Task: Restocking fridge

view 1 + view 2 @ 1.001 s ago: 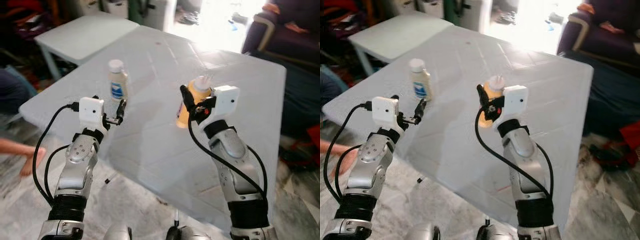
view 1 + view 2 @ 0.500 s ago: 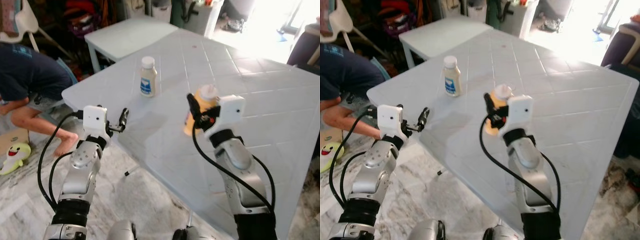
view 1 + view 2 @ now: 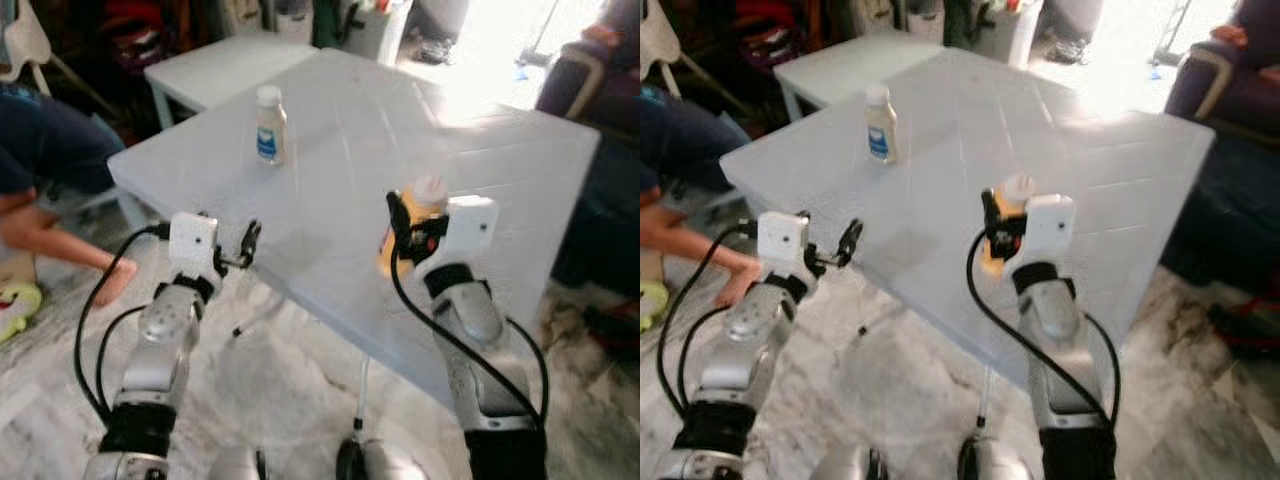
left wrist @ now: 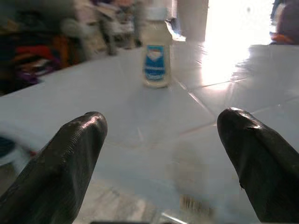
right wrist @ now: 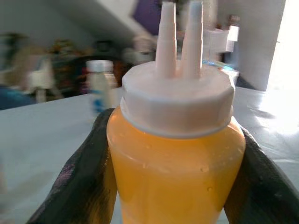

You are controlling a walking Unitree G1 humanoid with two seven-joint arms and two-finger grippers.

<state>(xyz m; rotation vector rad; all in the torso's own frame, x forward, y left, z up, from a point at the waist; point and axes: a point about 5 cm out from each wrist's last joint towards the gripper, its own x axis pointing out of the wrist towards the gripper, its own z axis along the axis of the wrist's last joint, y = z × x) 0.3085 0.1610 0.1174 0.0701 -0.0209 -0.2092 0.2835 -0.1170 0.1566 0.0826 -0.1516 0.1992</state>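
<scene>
Right gripper clenched on yellow squeeze bottle, lifted off white table for carrying to the fridge. Left gripper released, empty; white bottle stands at its 12 o'clock.

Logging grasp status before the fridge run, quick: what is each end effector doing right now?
Left end effector: open, holding nothing.
Right end effector: closed on the orange sauce bottle.

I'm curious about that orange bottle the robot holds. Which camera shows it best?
The right wrist view: the orange bottle appears close up, white twin-nozzle cap clear, between the right gripper fingers. Both eye views show it small, partly hidden by that gripper.
</scene>
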